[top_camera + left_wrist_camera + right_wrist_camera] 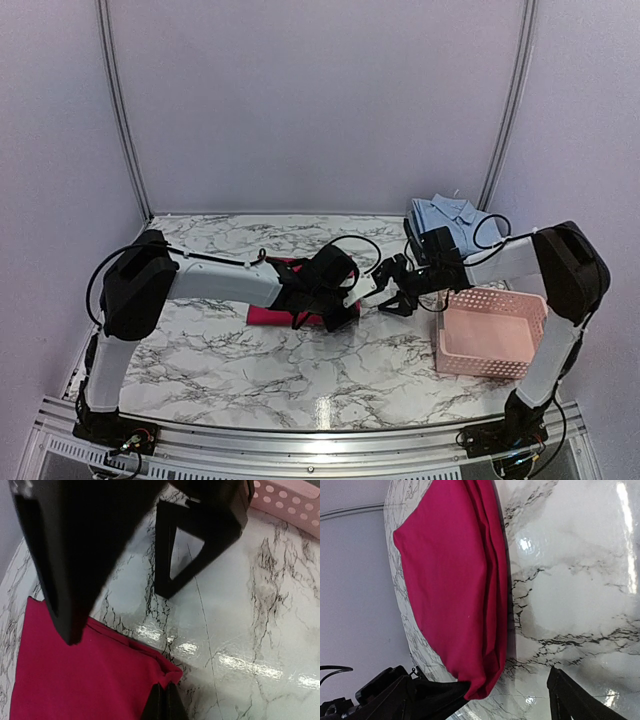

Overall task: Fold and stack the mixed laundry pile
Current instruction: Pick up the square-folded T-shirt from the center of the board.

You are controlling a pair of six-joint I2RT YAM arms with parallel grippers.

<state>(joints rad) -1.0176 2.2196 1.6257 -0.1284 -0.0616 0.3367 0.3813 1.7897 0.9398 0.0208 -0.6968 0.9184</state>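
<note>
Left claw [162,706] is pinched shut on a corner of the magenta-red garment [85,675], which lies flat on the bench [260,630]. Right claw [386,290] gapes wide, holding nothing, just beside that corner. Marble shows between it and the pink basket [490,340].

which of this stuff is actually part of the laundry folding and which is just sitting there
Part of the job: magenta garment, light blue shirt
Just lying about: pink basket, marble table

Beneath the fingers [400,303] we see a glossy white table [250,370] with grey marble veining. Beyond them stand pale lilac wall panels [320,100] joined by metal poles [122,110]. A light glare [322,408] lies nearer than the fingers.
</note>
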